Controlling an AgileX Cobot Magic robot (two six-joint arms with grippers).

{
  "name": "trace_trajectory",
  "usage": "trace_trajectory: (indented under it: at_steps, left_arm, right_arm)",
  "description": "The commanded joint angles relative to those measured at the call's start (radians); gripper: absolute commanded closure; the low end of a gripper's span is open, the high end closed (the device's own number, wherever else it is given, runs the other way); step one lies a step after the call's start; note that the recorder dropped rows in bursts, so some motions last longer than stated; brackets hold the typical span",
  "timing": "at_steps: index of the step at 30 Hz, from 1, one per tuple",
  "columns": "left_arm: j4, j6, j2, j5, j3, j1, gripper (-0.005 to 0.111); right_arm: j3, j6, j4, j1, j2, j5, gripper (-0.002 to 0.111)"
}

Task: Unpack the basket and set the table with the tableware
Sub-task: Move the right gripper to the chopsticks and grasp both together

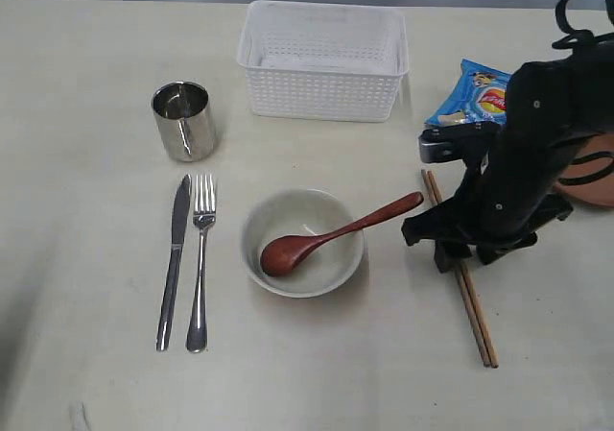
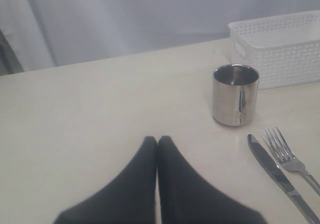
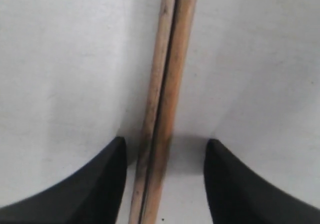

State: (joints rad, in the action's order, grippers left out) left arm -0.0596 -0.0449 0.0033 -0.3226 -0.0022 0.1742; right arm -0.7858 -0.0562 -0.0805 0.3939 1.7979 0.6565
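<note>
The white basket (image 1: 322,95) stands at the back of the table (image 1: 86,210). Tableware lies in front of it: a steel mug (image 1: 183,120), a knife (image 1: 174,258) beside a fork (image 1: 200,258), and an off-white bowl (image 1: 331,275) holding the wooden spoon (image 1: 326,236). The chopstick pair (image 1: 477,316) lies flat to the bowl's right. My right gripper (image 1: 454,258) hangs low over it, open; the chopsticks (image 3: 167,84) run between the spread fingers (image 3: 100,184) without touching them. My left gripper (image 2: 158,138) is shut and empty, short of the mug (image 2: 235,94).
A blue crisp bag (image 1: 470,95) lies right of the basket. A brown plate (image 1: 595,167) shows at the right edge, mostly hidden behind the right arm. The left wrist view also shows the basket (image 2: 280,49), knife (image 2: 275,174) and fork (image 2: 290,159).
</note>
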Motion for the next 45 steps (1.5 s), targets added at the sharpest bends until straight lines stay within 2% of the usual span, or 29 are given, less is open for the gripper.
trace_trajectory:
  at_steps: [1, 2, 3, 4, 21, 30, 36, 45]
  left_arm:
    - [0.009, 0.000, -0.003, 0.001, 0.002, -0.002, 0.107]
    - [0.009, 0.000, -0.003, 0.001, 0.002, -0.002, 0.107]
    - [0.009, 0.000, -0.003, 0.001, 0.002, -0.002, 0.107]
    - [0.009, 0.000, -0.003, 0.001, 0.002, -0.002, 0.107]
    - [0.009, 0.000, -0.003, 0.001, 0.002, -0.002, 0.107]
    - [0.009, 0.000, -0.003, 0.001, 0.002, -0.002, 0.107]
    - [0.009, 0.000, -0.003, 0.001, 0.002, -0.002, 0.107]
    - [0.009, 0.000, -0.003, 0.001, 0.002, -0.002, 0.107]
  right_arm:
    - [0.015, 0.001, -0.012, -0.005, 0.046, -0.040, 0.086]
    - [0.015, 0.004, -0.012, -0.005, 0.046, -0.034, 0.093]
    - [0.015, 0.004, -0.005, -0.005, 0.046, -0.027, 0.105]
    - [0.015, 0.004, -0.001, -0.005, 0.046, -0.022, 0.109]
    - [0.015, -0.012, 0.080, -0.005, -0.168, 0.029, 0.109]
    - [0.017, -0.025, 0.080, -0.005, -0.208, 0.052, 0.109]
    - [0.100, -0.046, 0.080, -0.005, -0.208, -0.058, 0.109]
    - [0.101, -0.024, 0.102, -0.005, -0.208, -0.079, 0.108]
